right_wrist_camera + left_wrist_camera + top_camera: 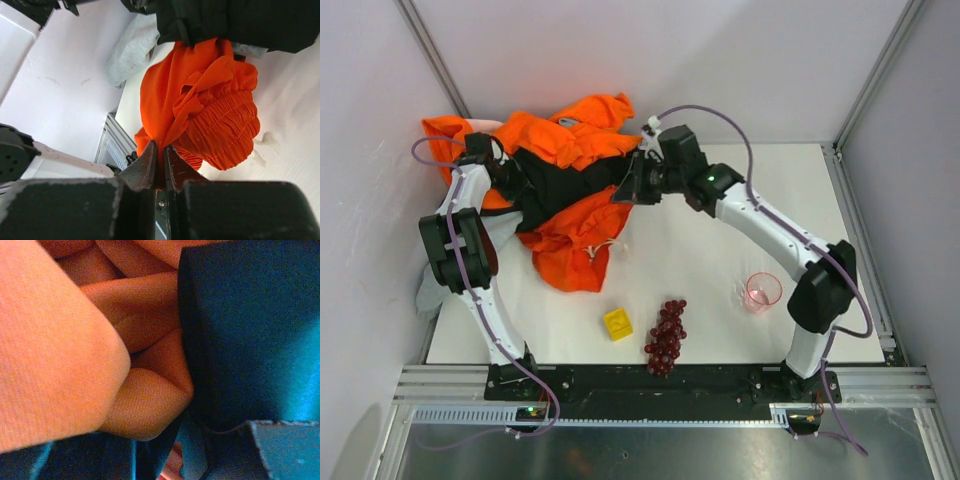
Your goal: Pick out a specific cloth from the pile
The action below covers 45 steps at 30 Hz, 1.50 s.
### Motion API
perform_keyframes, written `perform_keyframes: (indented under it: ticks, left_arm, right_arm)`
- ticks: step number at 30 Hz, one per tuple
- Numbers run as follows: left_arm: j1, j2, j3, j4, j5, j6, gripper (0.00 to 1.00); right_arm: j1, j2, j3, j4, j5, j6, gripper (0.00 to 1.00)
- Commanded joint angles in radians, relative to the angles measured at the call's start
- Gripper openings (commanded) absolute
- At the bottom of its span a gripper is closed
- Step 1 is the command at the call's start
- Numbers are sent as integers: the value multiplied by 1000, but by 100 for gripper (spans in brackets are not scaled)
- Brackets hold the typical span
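- Right hand (159, 150): fingers pressed together on a thin fold of the cloth (200, 100). The pinch is narrow and close to the fingertips.
- Position of the cloth: the deep red-orange garment lies at the near edge of the pile (560, 140). Its upper part is tucked under the black garment (555, 190). Its gathered band is lifted beside the right fingers, and the white drawstring cord (263, 141) rests on the table (720, 270).
- Left hand (492, 160): it is set into the far left side of the pile. Its wrist view is filled with orange and black fabric, and the hand is partly open.
- Step in hand, as judged: draw the cloth out from under the black garment.
- Pull low and toward the bare table on the right, so the cloth slides out from under the black garment.
- Move slowly. A thin fold is likely to slip from the fingers under a sudden load.
- Stop if the black garment follows; it then needs to be held down.
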Motion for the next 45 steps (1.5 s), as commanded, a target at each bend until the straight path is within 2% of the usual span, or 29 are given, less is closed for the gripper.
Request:
perform_keyframes:
  ticks: [1, 13, 32, 45]
  left_arm:
    - [21, 35, 17, 36, -33, -7, 39]
    - [21, 29, 15, 36, -49, -1, 39]
    - [21, 17, 6, 36, -68, 11, 40]
    - [2, -55, -13, 37, -63, 38, 44]
  right_arm:
    - [-64, -184, 95, -9, -20, -46, 0]
    - [-213, -324, 124, -98, 4, -105, 0]
    - [-556, -454, 245, -138, -62, -145, 0]
    - [-657, -536, 263, -100, -47, -151, 0]
